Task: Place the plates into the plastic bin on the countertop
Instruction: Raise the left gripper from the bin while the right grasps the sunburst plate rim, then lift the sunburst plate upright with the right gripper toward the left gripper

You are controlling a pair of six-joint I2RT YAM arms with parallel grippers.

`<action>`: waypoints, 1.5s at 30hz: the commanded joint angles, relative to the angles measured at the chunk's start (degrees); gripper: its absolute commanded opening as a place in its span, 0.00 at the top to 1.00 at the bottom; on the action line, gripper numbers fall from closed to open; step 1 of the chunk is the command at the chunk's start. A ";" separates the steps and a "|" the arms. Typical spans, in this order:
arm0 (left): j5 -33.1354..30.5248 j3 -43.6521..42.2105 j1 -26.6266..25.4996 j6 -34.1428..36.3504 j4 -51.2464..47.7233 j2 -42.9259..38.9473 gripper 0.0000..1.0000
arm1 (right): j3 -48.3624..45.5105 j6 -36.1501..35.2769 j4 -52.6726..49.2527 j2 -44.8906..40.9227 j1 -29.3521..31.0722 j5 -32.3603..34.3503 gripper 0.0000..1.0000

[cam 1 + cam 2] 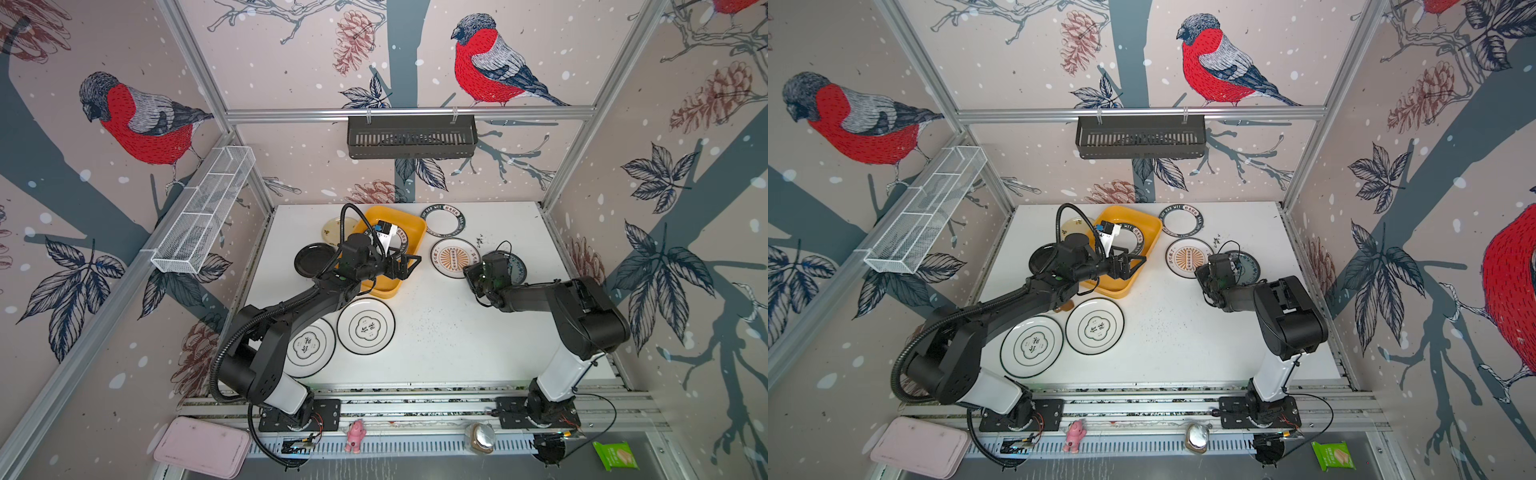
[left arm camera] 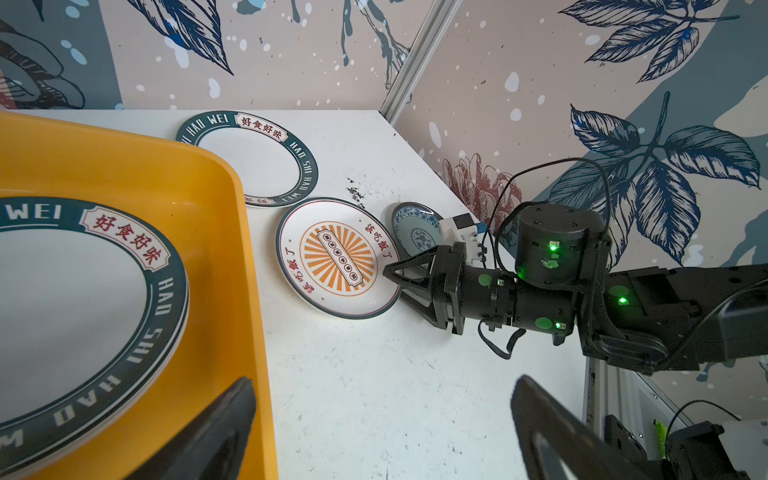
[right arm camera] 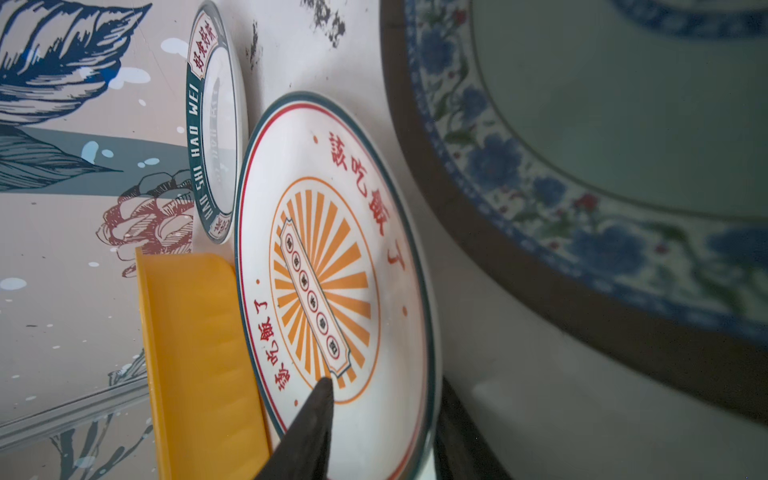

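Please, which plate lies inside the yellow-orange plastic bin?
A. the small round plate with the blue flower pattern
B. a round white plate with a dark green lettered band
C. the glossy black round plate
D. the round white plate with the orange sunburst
B: in the left wrist view a round white plate with a dark green lettered band lies inside the yellow-orange rectangular plastic bin.

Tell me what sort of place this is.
Probably a robot test booth staged as a kitchen, not a real one: bird-print wall panels in aluminium framing, a left arm and right arm mounted on a rail, plates around a yellow bin on a white countertop.
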 commanded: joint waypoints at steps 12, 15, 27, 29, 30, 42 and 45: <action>0.83 0.22 -0.03 -0.03 1.99 0.60 0.04 | -4.21 6.52 4.36 2.31 -0.01 -0.97 0.89; 0.56 0.27 0.01 -0.03 1.81 0.36 0.04 | -4.60 5.70 3.22 1.06 -0.06 -0.42 0.94; -1.65 0.18 -0.04 -1.88 -0.87 -1.34 0.04 | -4.72 -2.55 -8.94 -10.59 1.69 3.59 0.97; -2.63 0.10 -0.06 -3.08 -1.12 -1.63 0.04 | -4.99 -4.57 -11.00 -13.42 1.99 3.20 0.97; -2.71 0.16 0.01 -3.53 -1.36 -1.72 0.04 | -5.27 -5.52 -12.18 -15.26 2.21 3.08 0.97; -1.19 2.95 -0.56 -5.57 -7.75 0.35 0.04 | -8.02 -19.23 -24.26 -35.37 2.90 -5.39 0.97; -0.71 4.36 -1.34 -4.82 -10.08 1.48 0.05 | -8.94 -21.55 -23.60 -39.05 2.89 -9.44 0.97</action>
